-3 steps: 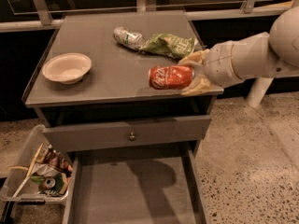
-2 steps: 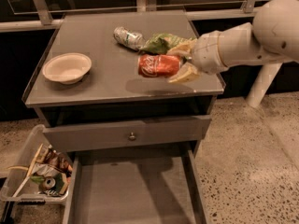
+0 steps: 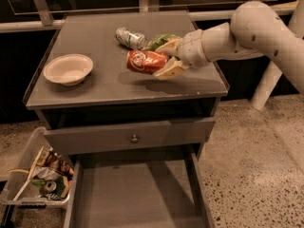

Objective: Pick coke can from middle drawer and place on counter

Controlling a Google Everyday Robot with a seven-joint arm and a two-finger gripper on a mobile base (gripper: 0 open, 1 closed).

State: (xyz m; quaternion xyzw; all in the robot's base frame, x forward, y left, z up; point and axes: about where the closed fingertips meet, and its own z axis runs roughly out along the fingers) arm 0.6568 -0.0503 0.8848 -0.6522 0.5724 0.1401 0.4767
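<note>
Operator, you are watching arm (image 3: 256, 28) running off right edge, base out of sight. Open middle drawer (image 3: 137, 194) being cut off at bottom edge, bin of scraps (image 3: 28, 172) at left edge. Green bag (image 3: 160, 40) lying half hidden behind claw. Claw (image 3: 164, 59) hanging over right half of counter (image 3: 107, 87), fingers (image 3: 170, 69) clenching coke can (image 3: 145, 61) from its right end. Can lying sideways, other end pointing toward bowl (image 3: 69, 69); you cannot tell whether it is touching counter. Silvery can (image 3: 130, 37) lying just behind.
</note>
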